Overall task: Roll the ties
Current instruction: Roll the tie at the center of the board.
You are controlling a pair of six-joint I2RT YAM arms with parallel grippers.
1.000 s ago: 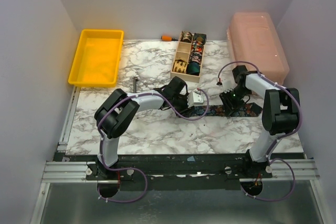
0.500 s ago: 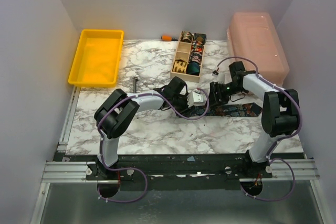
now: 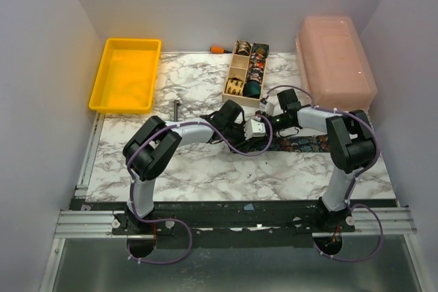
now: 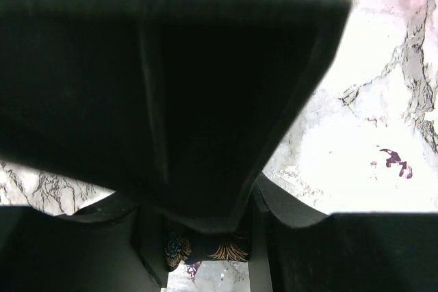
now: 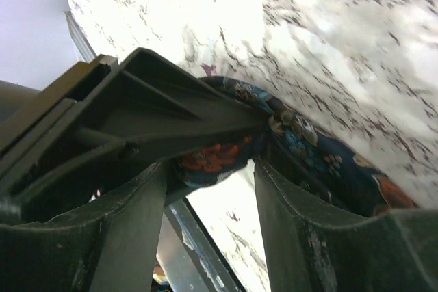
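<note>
A dark floral tie (image 3: pixel 308 143) lies as a strip across the marble table (image 3: pixel 191 169), right of centre. My left gripper (image 3: pixel 254 130) is at its left end and shut on a fold of it; the left wrist view shows that floral fabric (image 4: pixel 205 249) pinched between the fingers (image 4: pixel 147 244), with a large dark shape hiding the rest. My right gripper (image 3: pixel 272 121) is right beside the left one. In the right wrist view it (image 5: pixel 212 169) is open, its fingers straddling the tie's edge (image 5: pixel 321 155) next to a dark ribbed part (image 5: pixel 150 114).
A wooden compartment box (image 3: pixel 230 78) with rolled ties (image 3: pixel 253 88) stands behind the grippers. A yellow tray (image 3: pixel 96 97) is at the far left, a pink lidded bin (image 3: pixel 335 52) at the far right. A dark metal tool (image 3: pixel 176 109) and an orange-handled tool (image 3: pixel 217 49) lie on the table.
My right gripper has moved left along the tie, from its right part to right beside the left gripper. The left gripper has stayed put.
</note>
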